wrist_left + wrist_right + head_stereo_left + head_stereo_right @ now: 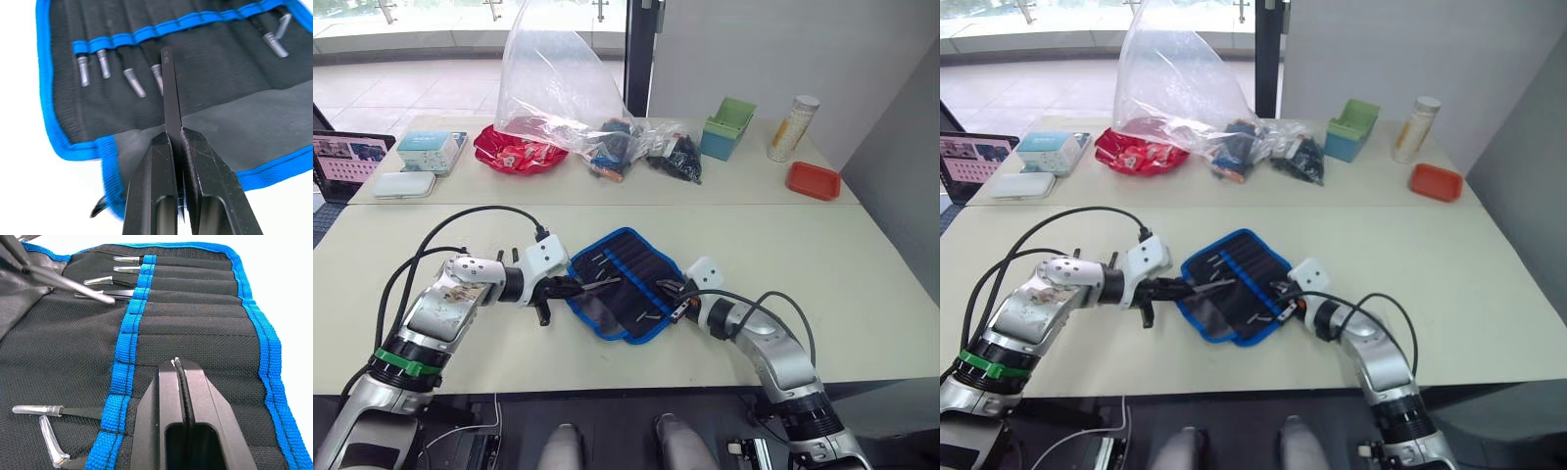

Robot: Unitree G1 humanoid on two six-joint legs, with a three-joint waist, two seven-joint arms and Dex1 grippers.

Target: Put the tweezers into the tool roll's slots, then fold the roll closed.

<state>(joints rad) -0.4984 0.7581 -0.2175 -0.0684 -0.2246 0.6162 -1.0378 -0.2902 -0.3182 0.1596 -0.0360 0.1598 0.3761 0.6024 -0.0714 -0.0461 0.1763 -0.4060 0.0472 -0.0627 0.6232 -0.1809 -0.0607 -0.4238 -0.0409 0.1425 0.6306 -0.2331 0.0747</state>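
Tool roll (625,284) lies unfolded on the near table (862,284), set diagonally, blue border all round, between the two grippers. Left gripper (177,139) has its jaws pinched shut on one black tweezer (170,88), held flat and pointing at the slot band just beside the seated ones. Left wrist view: four clear-capped tips (105,64) sit side by side at the blue band near that end, plus two more capped tips (275,40) at the far end, so six tweezers seated and a seventh in the gripper. Right wrist view agrees: four capped tips (100,280) up by the left gripper's tweezer, two (36,410) close to the right gripper. Right gripper (180,369) rests on the roll's fabric at its own end, fingers closed together, nothing visible between them. Far table: one clear plastic bag (553,88), one green box (726,127), one red tray (814,180), one tall bottle (793,127).
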